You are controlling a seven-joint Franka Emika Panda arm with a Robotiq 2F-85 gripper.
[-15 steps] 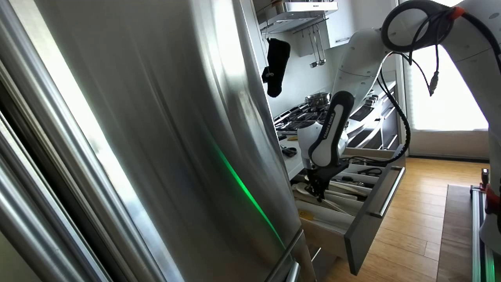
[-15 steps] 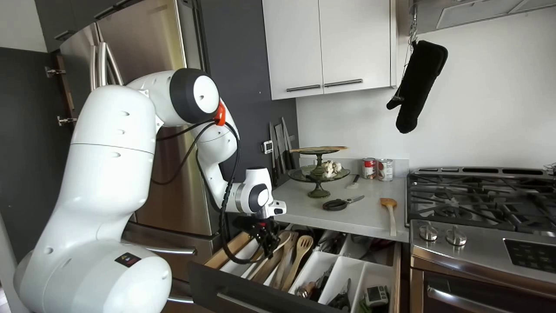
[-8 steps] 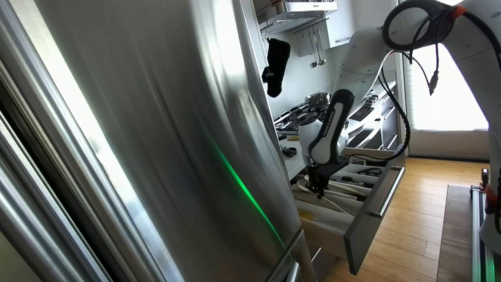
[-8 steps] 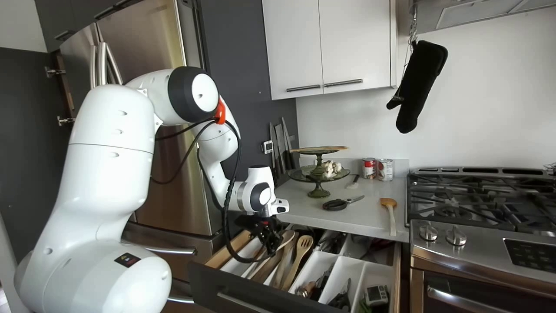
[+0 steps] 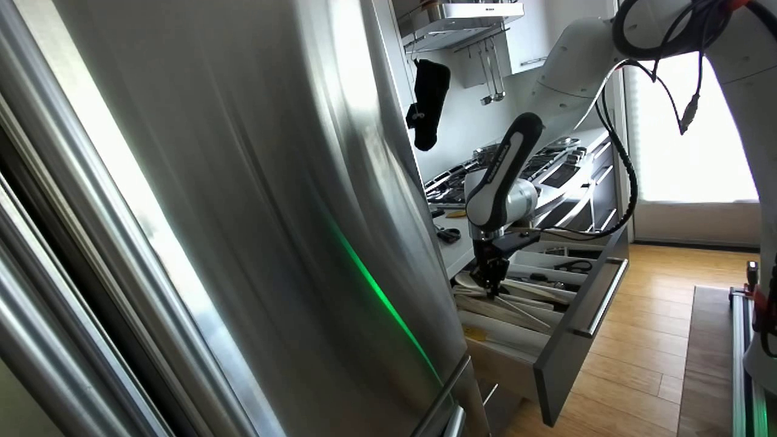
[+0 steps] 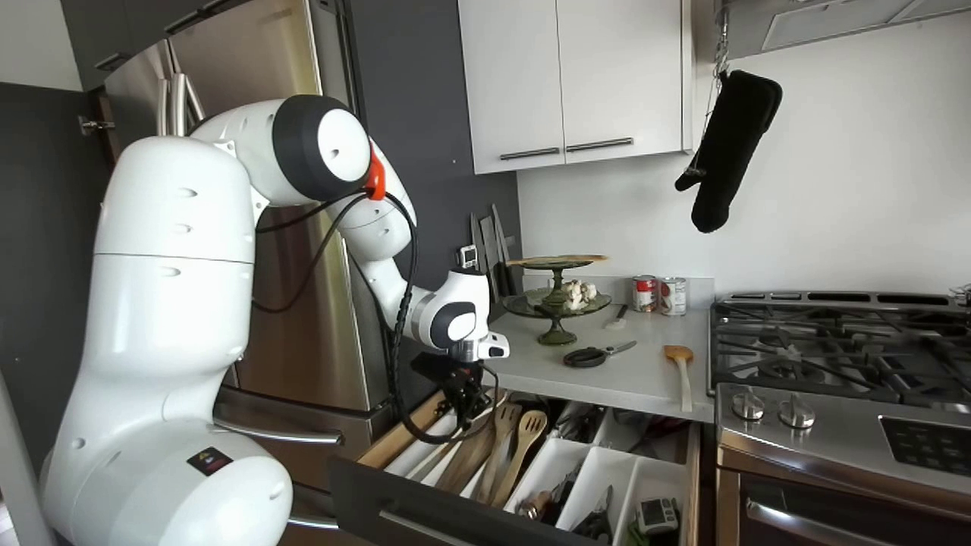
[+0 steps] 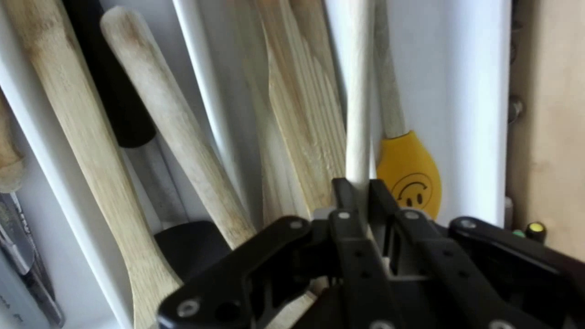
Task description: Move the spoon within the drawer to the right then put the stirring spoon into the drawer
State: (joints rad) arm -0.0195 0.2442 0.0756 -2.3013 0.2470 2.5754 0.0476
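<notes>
My gripper (image 7: 359,185) is shut on the pale round handle of a wooden spoon (image 7: 358,91). The spoon's head is behind the gripper in the wrist view; in an exterior view the spoon (image 5: 523,312) slants through the gripper (image 5: 491,291), its head at the drawer's back. The gripper (image 6: 466,413) is over the open drawer (image 6: 364,489), near its fridge-side compartments. The drawer's dark front (image 5: 561,370) shows too. I cannot tell whether the spoon touches the drawer. A wooden utensil with an orange head (image 6: 679,353), possibly the stirring spoon, lies on the counter.
A yellow smiley-faced utensil (image 7: 411,169) lies beside the held handle. Other wooden tools, including a slotted spoon (image 6: 531,425), fill nearby compartments between white dividers (image 7: 205,77). The fridge (image 5: 243,212) stands close beside the drawer. Scissors (image 6: 588,356) and a cake stand (image 6: 557,334) are on the counter.
My gripper has risen and shifted slightly toward the drawer's back. The held spoon has moved with it, its handle still reaching toward the drawer front.
</notes>
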